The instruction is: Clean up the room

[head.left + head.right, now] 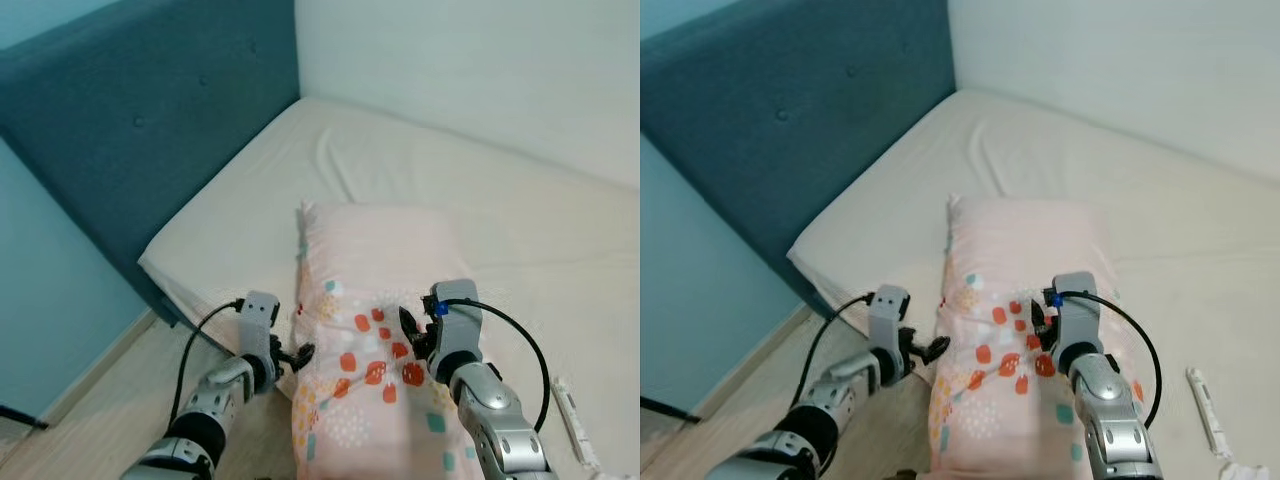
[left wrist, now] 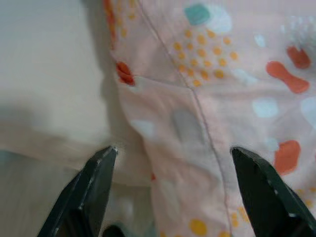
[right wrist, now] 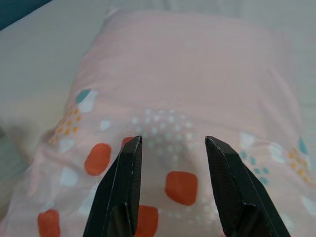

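Left gripper (image 1: pixel 298 355) spread wide at the pillow's (image 1: pixel 375 300) near side edge, holding nothing; right gripper (image 1: pixel 412 335) parted over the patterned top, also empty, with the pillow lying lengthwise on the mattress (image 1: pixel 250 200) and its near end hanging past the edge. Likely to slide floorward if pinched by loose cover fabric alone. Plenty of bare mattress toward the blue headboard (image 1: pixel 150 110); a small white object (image 1: pixel 568 410) well off to the right.

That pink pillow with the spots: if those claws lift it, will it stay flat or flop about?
Probably flop. The pillow looks soft and puffy, and its near end already droops over the edge of the mattress, so it likely sags between the open left claw and open right claw. Its cloth cover creases, so it may bunch rather than slip.
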Robot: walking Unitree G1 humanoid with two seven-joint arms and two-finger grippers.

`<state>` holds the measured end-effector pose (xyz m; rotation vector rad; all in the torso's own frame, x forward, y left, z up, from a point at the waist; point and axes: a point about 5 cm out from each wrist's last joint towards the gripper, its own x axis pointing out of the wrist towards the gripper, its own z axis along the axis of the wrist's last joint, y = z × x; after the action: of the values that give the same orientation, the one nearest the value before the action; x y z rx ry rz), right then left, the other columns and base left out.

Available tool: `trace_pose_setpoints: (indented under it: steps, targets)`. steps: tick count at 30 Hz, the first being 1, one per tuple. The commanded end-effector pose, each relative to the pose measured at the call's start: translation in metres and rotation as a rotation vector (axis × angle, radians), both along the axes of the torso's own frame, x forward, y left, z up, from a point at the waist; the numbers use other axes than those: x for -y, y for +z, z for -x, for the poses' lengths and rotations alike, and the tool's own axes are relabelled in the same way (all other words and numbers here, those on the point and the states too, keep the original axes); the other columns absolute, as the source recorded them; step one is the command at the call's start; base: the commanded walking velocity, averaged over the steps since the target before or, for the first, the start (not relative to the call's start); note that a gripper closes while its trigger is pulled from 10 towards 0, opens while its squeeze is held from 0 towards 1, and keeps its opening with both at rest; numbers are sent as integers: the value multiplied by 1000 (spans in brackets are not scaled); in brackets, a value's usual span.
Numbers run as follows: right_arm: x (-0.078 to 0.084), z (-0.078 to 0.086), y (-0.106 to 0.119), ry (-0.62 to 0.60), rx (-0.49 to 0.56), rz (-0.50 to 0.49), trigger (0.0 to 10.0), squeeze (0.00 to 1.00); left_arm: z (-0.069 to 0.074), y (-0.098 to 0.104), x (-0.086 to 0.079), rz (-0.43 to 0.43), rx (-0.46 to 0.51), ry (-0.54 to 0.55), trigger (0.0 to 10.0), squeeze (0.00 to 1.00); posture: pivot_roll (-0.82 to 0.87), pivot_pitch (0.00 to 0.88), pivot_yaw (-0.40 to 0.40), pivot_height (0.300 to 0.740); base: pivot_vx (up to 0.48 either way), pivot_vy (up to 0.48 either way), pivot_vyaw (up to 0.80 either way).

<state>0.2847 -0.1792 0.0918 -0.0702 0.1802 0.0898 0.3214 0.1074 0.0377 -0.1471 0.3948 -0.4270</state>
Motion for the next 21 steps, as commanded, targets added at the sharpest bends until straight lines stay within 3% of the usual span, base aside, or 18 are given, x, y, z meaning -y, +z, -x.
trace_pose_setpoints:
  steps: [1,11,21]
  targets:
    - [-4,6,-5,-5,-9,-11,10000,0,1,-2,-12,-4,-10,48,10000,0,-47,168,88,736,0,0,0]
    - [-6,4,-3,-16,39,-45,10000,0,5,1,-32,-1,27,147,10000,0,-34,139,82,716,0,0,0]
    - [-8,4,-3,-8,47,-43,10000,0,10,0,-28,-7,35,159,10000,0,-25,138,75,692,0,0,0]
